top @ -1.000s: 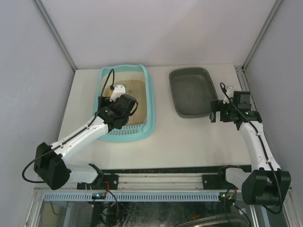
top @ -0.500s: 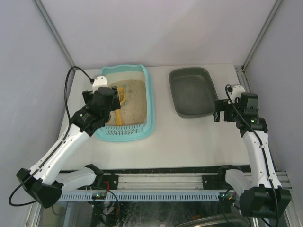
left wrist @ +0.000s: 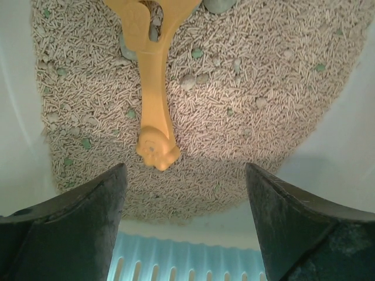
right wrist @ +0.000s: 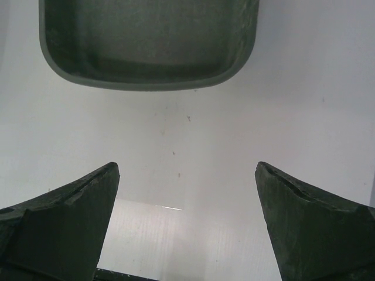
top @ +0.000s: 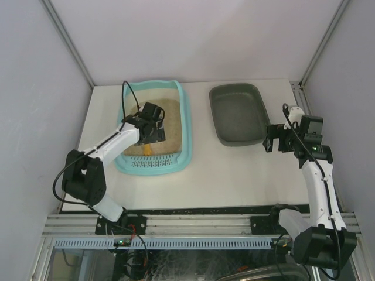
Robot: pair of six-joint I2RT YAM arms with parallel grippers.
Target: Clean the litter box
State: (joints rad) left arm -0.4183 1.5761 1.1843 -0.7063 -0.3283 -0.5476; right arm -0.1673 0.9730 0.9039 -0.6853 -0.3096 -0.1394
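1. While the left gripper [left wrist: 184, 175] hangs over the litter box [top: 186, 126], its jaws are seen spread wide and nothing is held between them.
2. Just ahead of the fingertips, an orange litter scoop [left wrist: 153, 88] is laid flat on the litter [left wrist: 252, 117], its paw-shaped handle end turned toward the gripper and apart from both fingers.
3. The tan pellets are dotted with small green bits [left wrist: 197, 52] and pale grey clumps [left wrist: 187, 82].
4. Below the gripper, the slotted grate strip [left wrist: 187, 263] is visible at the box's near short end.
5. The light-teal litter box is set on the left half of the white table [top: 234, 175], toward its far edge.
6. A dark grey tray [top: 237, 114] is placed to the right of the box, apart from it.
7. The right gripper [right wrist: 187, 170] is held above bare table just on the near side of that tray, its jaws likewise parted wide and empty.
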